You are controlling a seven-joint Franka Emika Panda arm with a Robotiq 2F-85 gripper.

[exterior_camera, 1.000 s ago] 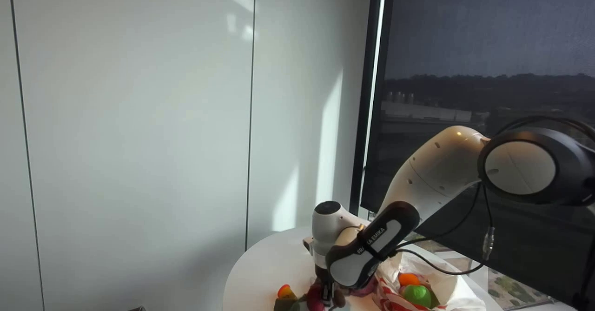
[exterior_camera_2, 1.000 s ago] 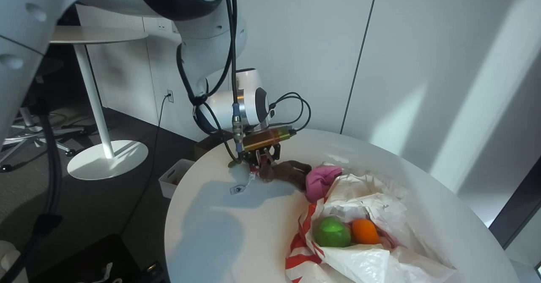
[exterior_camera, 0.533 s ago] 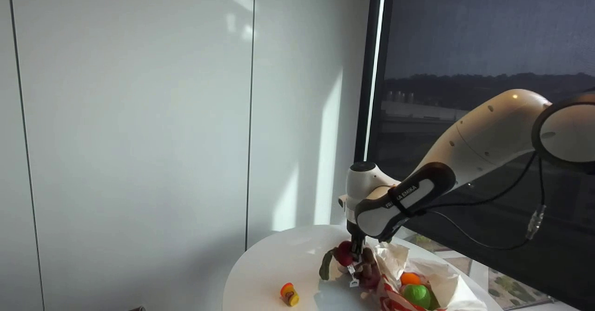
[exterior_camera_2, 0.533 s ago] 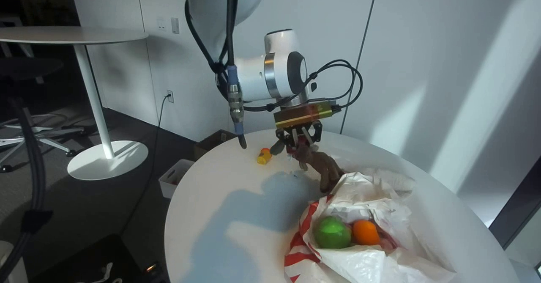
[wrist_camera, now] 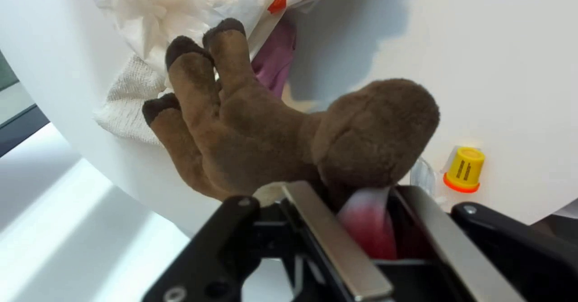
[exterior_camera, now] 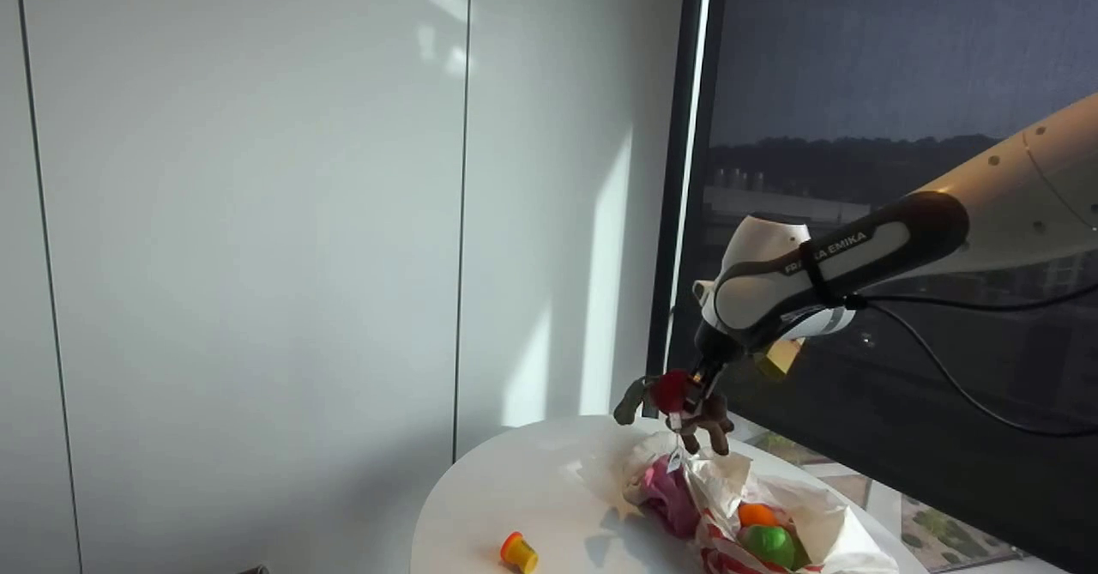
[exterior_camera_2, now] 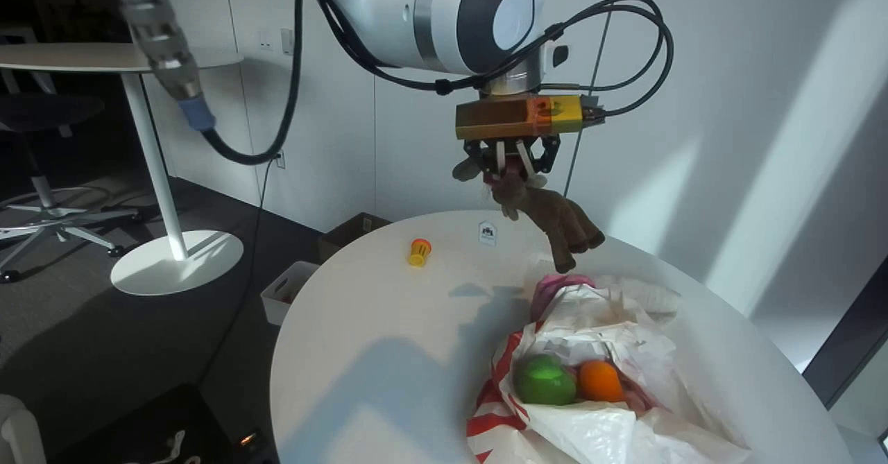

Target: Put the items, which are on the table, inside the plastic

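While the Robotiq gripper (exterior_camera: 696,395) is pinching a brown plush animal (exterior_camera: 714,422), the white Franka arm (exterior_camera: 866,244) is reaching in, in an exterior view, above the right edge of the round white table (exterior_camera: 506,488). The plush animal is hanging in the air near the far edge, with a paper tag (exterior_camera: 674,459) dangling below it. A red-striped plastic bag (exterior_camera: 849,536) is lying open along the right edge, and a purple cloth (exterior_camera: 672,500) is lying just beside it. A yellow tub (exterior_camera: 521,553) with an orange rim is lying nearer to the left edge.

In an exterior view, a green ball (exterior_camera_2: 546,381) and an orange ball (exterior_camera_2: 601,381) are resting side by side inside the plastic bag. The yellow tub is lying close to the far edge, toward the left.

In the wrist view, the two fingers (wrist_camera: 334,239) are pressing from both sides, and red and white material (wrist_camera: 370,234) is showing between them. The dark hooves (wrist_camera: 184,49) of the plush animal are pointing toward the plastic bag. A white knitted cloth (wrist_camera: 128,99) is lying between the plastic bag and the table's lower left edge.
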